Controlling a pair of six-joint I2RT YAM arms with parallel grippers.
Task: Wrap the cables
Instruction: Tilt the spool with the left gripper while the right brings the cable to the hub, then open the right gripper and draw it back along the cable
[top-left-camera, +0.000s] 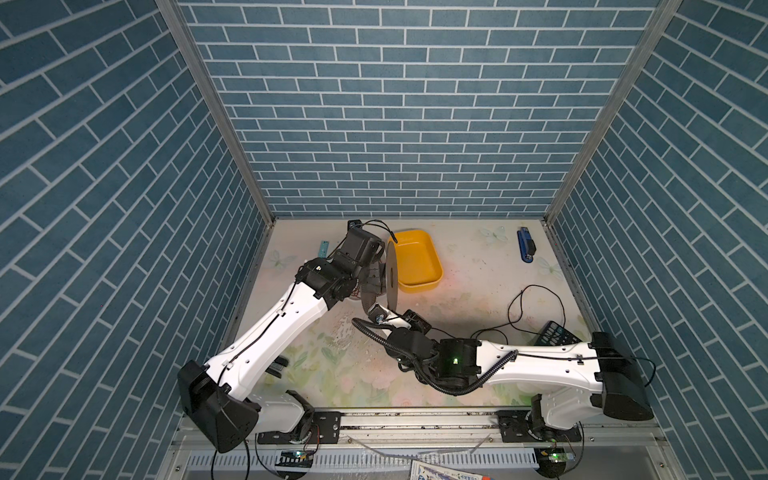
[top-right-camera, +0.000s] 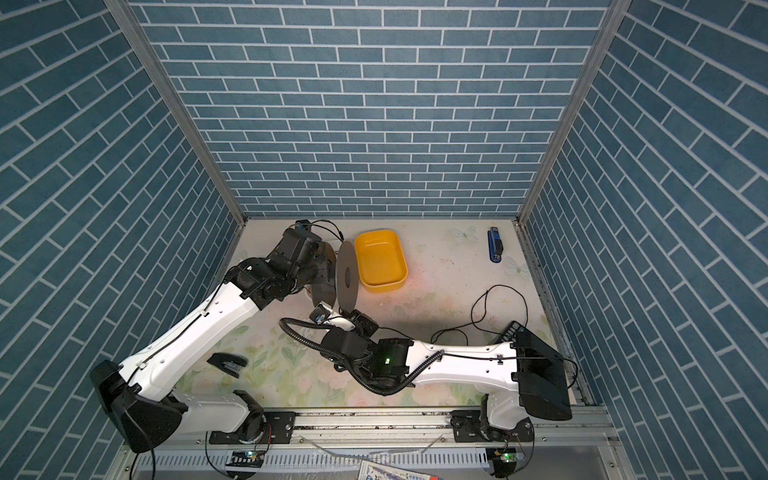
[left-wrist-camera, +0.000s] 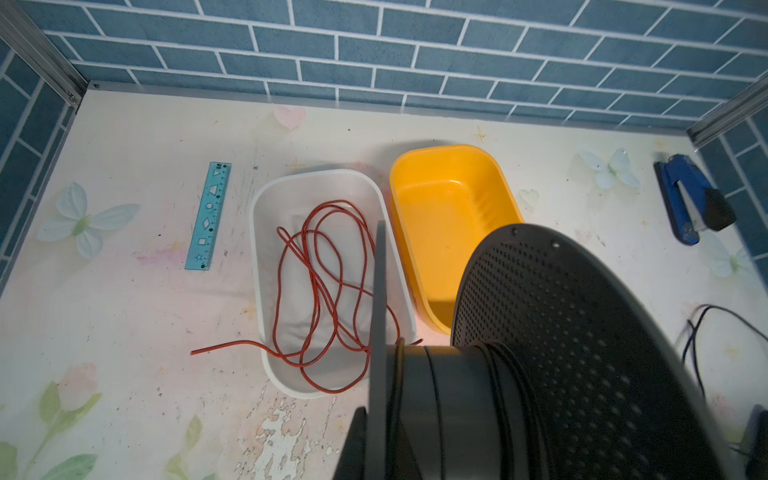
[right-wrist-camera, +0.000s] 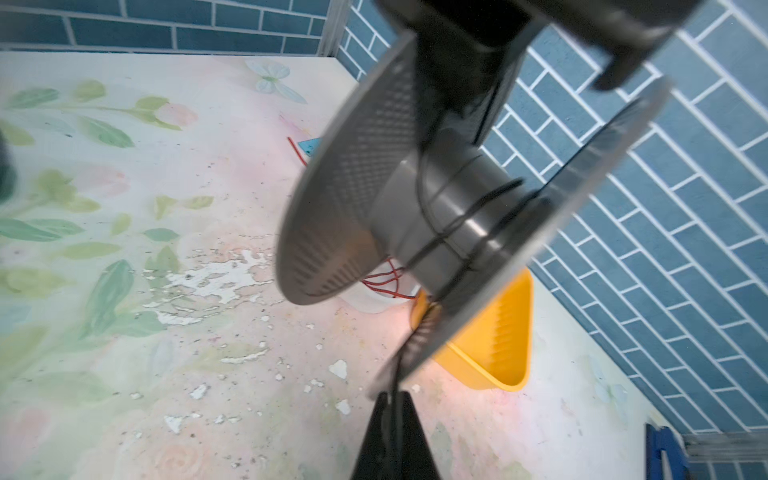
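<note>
In both top views one grey spool stands on edge above the table, and the right gripper sits just under its rim. One black cable loops loosely on the table at the right, near one calculator. There are two staplers, one blue and one black, and one empty yellow tray.

In the left wrist view the left gripper is pressed onto the spool's thin flange. A few cable turns circle the hub. One white tray holds one red wire, whose end trails out. One ruler lies beside the tray.

In the right wrist view the right gripper's fingers are pressed together and pinch the cable below the spool.
</note>
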